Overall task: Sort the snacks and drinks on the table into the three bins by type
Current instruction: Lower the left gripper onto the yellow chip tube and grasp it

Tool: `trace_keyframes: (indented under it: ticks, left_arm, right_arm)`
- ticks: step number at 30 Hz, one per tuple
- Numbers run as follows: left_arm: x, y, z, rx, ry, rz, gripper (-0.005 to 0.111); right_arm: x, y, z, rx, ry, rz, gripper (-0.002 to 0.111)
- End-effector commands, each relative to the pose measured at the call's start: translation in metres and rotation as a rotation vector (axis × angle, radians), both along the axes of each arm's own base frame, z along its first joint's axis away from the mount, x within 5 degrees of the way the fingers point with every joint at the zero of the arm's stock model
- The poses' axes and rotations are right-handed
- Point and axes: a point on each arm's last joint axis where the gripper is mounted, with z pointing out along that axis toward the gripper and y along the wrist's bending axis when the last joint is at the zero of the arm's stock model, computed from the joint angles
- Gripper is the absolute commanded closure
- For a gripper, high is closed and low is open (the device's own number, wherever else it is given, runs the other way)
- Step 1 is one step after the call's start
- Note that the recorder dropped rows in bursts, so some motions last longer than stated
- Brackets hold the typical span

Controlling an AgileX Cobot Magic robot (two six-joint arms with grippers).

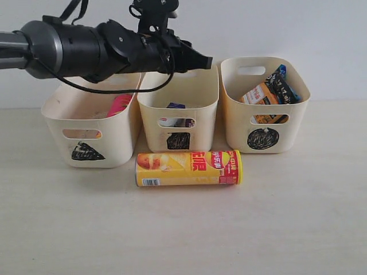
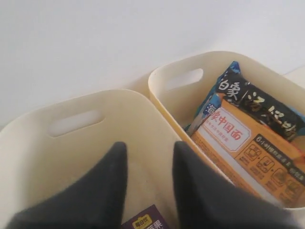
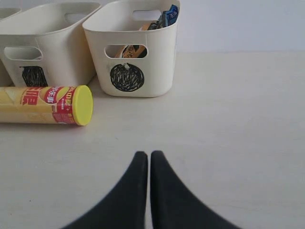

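Observation:
Three cream bins stand in a row: triangle-marked [image 1: 86,134], square-marked [image 1: 179,100] and circle-marked [image 1: 264,109]. A pink tube [image 1: 119,105] leans in the triangle bin. The square bin holds a dark purple carton [image 1: 175,106] and a white-and-blue carton [image 1: 171,121]. An orange bag [image 1: 259,94] and a blue-and-black bag [image 1: 281,85] sit in the circle bin. A yellow tube [image 1: 189,168] lies on the table in front of the square bin. My left gripper [image 2: 150,148] hovers open over the square bin, empty, with the purple carton [image 2: 147,222] below. My right gripper [image 3: 149,155] is shut above bare table.
The left arm [image 1: 86,48] stretches across above the triangle and square bins. In the right wrist view the yellow tube [image 3: 43,105] lies with its yellow lid toward the circle bin [image 3: 143,52]. A pale wall stands behind the bins.

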Motion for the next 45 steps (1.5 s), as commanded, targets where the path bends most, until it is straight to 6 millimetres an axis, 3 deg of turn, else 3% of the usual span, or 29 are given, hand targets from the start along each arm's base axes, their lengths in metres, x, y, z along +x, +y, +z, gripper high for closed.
trace_keyframes:
  ticks: [1,17,23,28,37,45]
  left_arm:
    - [-0.010,0.001,0.022,-0.012,0.022,-0.049,0.102]
    - [-0.062,0.013,0.076,0.076,0.124,-0.270,0.102]
    - [-0.089,0.027,0.089,0.090,0.134,-0.296,0.102]
    - [-0.118,0.039,0.098,0.196,0.121,-0.414,0.102]
    - [-0.154,0.046,0.090,0.357,0.282,-0.700,0.102]
    - [-0.165,0.050,0.079,0.493,0.282,-0.872,0.102]
  right_arm:
    - [0.000,0.000,0.001,-0.002,-0.016,-0.001,0.108]
    - [0.000,0.000,0.001,-0.002,-0.016,-0.001,0.108]
    - [0.000,0.000,0.001,-0.002,-0.016,-0.001,0.108]
    - [0.000,0.000,0.001,-0.002,-0.016,-0.001,0.108]
    - [0.000,0.000,0.001,-0.002,-0.016,-0.001,0.108]
    - [0.000,0.000,0.002,0.000,-0.017,-0.001,0.108]
